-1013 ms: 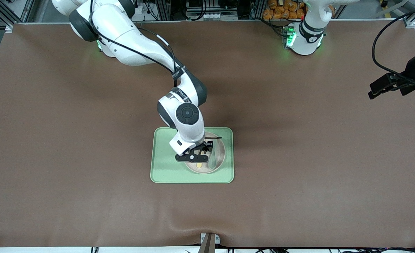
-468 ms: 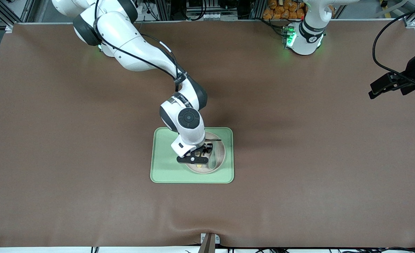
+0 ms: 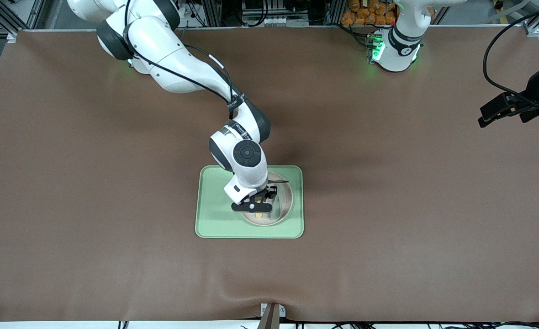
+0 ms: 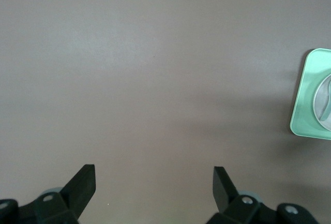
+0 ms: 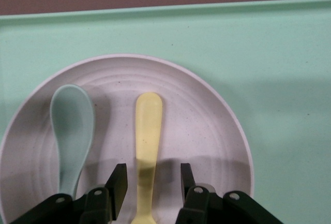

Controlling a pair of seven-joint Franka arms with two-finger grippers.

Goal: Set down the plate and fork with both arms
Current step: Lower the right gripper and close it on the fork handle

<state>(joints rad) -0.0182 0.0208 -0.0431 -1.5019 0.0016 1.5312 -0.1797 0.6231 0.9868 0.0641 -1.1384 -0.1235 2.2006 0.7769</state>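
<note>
The right arm [image 3: 182, 68], white with black joint bands, reaches from its green-lit base down the middle of the brown-covered bench [image 3: 388, 192]; small lettering on its wrist band cannot be read. Its right gripper [image 5: 148, 185] hangs low over the round, pale beige-white shallow plate [image 5: 207, 125], jaws pointing down and standing apart, one on each side of the handle of the small pale yellow plastic fork [image 5: 148, 125], not yet touching it as far as the wrist view shows. The fork lies flat in the plate, just beside a grey-green spoon [image 5: 71, 125] of similar length, the two roughly parallel and apart. The plate rests on the rectangular light green tray [image 3: 214, 219], toward the tray's end nearer the left arm. The left arm [image 3: 406, 36] waits, its left gripper [image 4: 154, 185] held over bare bench at its own end, jaws wide apart and empty; the tray's edge shows well apart from it.
</note>
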